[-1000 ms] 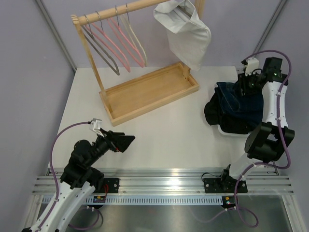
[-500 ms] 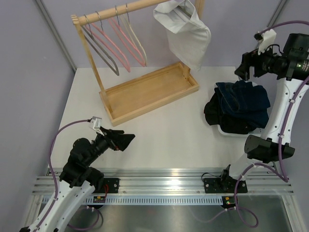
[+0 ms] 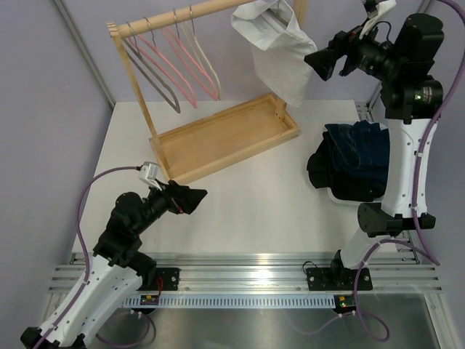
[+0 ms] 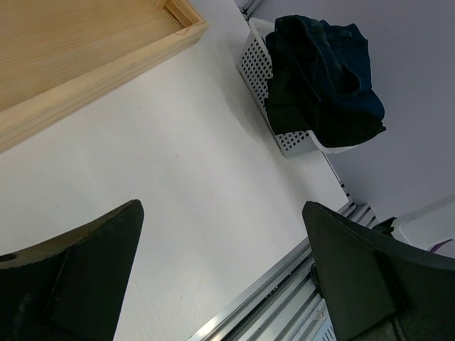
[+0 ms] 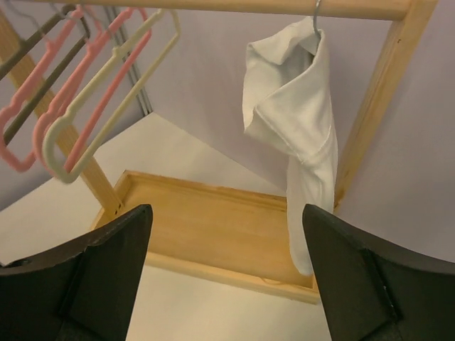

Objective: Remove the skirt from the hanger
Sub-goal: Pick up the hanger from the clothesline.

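The white cloth skirt is hanging by a thin metal hanger on the wooden rail at 1 o'clock. We are holding our right tool near it, fingers apart, empty. Our left tool is hovering low at 7 o'clock, fingers apart too.

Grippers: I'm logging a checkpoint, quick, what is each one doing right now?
Left gripper: open, holding nothing.
Right gripper: open, holding nothing, facing the hanging white skirt.

Bright even light, soft faint shadows, sharp focus, little glare.
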Robot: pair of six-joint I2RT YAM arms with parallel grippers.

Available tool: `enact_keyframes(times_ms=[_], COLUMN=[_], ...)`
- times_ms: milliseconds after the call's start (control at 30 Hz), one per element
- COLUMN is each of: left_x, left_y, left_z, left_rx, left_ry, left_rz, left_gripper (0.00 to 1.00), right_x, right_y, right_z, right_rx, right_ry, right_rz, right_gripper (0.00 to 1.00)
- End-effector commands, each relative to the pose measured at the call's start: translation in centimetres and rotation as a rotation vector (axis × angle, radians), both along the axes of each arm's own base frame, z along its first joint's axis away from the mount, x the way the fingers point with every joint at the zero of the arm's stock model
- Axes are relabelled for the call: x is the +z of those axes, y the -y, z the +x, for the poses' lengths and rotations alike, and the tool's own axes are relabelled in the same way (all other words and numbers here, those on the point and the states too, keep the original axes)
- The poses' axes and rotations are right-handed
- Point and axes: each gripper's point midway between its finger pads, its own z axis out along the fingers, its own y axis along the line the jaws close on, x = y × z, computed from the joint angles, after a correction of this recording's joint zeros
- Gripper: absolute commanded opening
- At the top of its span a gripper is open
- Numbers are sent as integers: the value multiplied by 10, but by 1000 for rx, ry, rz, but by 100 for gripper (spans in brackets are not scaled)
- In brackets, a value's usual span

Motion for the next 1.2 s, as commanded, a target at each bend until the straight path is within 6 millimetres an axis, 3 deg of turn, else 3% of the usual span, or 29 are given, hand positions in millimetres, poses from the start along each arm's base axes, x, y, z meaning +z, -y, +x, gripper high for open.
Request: enact_keyframes(times_ms=[0, 33, 167, 600, 1033, 1167], left_x=[38, 38, 38, 30, 26, 25], left_y=[-1, 0, 2, 6, 8, 8], left_z=[11, 12, 16, 21, 21, 18], left_rx=[29, 29, 26, 11, 3, -3], left_ry=[97, 96, 92, 76, 71, 70], left_rz=[-33, -32, -32, -5, 0, -6], left_gripper=[99, 99, 99, 99, 99, 99], right_x=[18, 18, 6, -37, -57, -55], right_y=[-6, 3, -1, -17, -28, -35], right_z=[42, 55, 83, 137, 145, 137], right_rx=[-200, -292, -347, -369, -304, -252], right_ry=[15, 22, 1, -29, -47, -46], right_rz=[143, 159, 191, 149, 85, 68], right_gripper=[93, 93, 89, 72, 34, 4])
